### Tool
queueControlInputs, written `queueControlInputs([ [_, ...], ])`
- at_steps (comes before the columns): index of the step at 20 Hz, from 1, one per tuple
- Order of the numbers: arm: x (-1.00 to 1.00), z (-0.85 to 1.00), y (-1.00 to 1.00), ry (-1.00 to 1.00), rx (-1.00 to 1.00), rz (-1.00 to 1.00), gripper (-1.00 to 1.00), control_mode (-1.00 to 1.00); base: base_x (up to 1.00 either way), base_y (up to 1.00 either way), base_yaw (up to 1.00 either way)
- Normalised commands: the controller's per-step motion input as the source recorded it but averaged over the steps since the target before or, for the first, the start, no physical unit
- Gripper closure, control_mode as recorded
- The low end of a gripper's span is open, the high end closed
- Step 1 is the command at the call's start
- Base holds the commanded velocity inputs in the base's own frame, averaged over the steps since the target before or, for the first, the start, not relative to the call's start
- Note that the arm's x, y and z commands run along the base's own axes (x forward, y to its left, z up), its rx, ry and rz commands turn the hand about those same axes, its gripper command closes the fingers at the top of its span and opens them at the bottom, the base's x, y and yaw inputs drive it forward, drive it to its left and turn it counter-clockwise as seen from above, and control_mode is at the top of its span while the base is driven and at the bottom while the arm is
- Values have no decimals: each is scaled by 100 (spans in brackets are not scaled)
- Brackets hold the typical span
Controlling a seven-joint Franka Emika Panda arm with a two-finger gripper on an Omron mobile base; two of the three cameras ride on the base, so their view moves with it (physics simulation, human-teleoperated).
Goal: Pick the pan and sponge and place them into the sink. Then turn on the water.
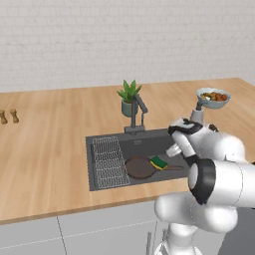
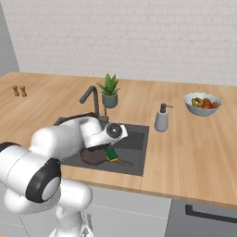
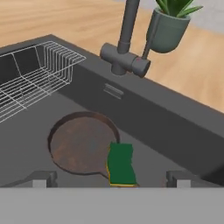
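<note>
**Pan and sponge lay in the sink**

We saw the pan [image 3: 81,146] on the floor of the sink [image 3: 183,127], beside the wire rack [image 3: 35,74]. The sponge [image 3: 120,164] lay on the pan's rim. Above the sink our gripper [image 3: 111,178] stood wide apart, grasping nothing.

The white Franka arm with dark joints rises from its base, bends at a bulky elbow and reaches forward and down, wrist tilted low. Its two-finger gripper [image 3: 112,178] hangs with the small dark fingertips [image 3: 41,178] spread wide apart, one at each side, nothing between them and touching nothing.
</note>
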Motion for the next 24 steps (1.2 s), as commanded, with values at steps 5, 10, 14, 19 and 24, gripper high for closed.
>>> queueControlInputs([
  [5, 34, 59, -20, -6, 21, 54, -100, -100, 0, 0, 0],
  [10, 29, 0, 38, -9, 21, 58, -100, -100, 0, 0, 0],
  [14, 51, -8, 84, -26, 11, 32, -100, -100, 0, 0, 0],
  [19, 45, 2, 26, -4, 11, 4, -100, -100, 0, 0, 0],
  [24, 1, 1, 4, 0, 9, -25, -100, -100, 0, 0, 0],
])
